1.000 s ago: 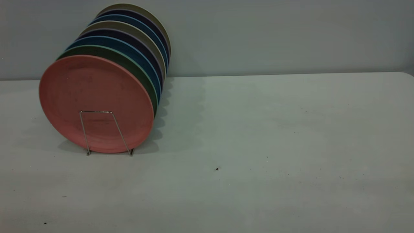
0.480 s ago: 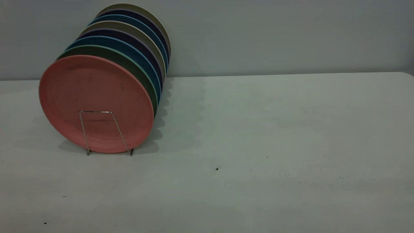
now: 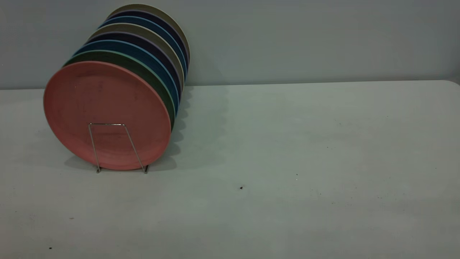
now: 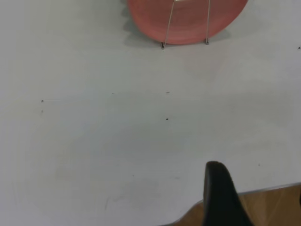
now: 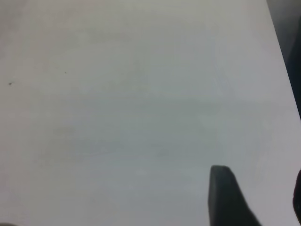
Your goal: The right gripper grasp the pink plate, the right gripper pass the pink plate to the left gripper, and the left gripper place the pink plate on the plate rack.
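The pink plate point(image 3: 104, 108) stands upright on edge at the front of the plate rack point(image 3: 94, 147), at the table's left, behind the rack's front wire loop. No gripper shows in the exterior view. In the left wrist view the pink plate point(image 4: 188, 21) and the rack's loop point(image 4: 168, 23) lie far off across bare table. My left gripper point(image 4: 257, 188) hovers over the table's near edge, open and empty, with one black finger point(image 4: 218, 193) showing. My right gripper point(image 5: 259, 181) is open and empty over bare table.
Behind the pink plate the rack holds several more upright plates: green point(image 3: 143, 70), blue point(image 3: 158, 59), dark purple and beige. The table point(image 3: 287, 144) runs back to a grey wall. A wooden floor point(image 4: 273, 207) shows past the table's edge.
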You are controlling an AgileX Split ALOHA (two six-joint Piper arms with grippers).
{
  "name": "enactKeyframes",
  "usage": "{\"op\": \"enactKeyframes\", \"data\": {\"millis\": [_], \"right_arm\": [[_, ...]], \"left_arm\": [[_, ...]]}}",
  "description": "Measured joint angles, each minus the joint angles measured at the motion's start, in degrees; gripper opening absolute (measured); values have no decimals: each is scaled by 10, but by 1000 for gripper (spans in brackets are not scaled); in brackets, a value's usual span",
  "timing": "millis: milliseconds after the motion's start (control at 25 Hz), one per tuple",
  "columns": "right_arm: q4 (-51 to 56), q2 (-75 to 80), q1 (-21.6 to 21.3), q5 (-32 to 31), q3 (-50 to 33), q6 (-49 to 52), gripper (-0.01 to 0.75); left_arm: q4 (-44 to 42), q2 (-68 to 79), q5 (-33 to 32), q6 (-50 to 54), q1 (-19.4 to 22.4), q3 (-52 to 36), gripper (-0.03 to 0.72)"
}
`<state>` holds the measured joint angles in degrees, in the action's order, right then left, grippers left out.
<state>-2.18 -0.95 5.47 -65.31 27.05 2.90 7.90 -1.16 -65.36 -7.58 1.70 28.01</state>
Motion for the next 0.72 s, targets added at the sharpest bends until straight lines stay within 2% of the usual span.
{"op": "enactKeyframes", "data": {"millis": [720], "right_arm": [[0,0,0,0,0,0,254]], "left_arm": [[0,-1,0,0,-1,0,429]]}}
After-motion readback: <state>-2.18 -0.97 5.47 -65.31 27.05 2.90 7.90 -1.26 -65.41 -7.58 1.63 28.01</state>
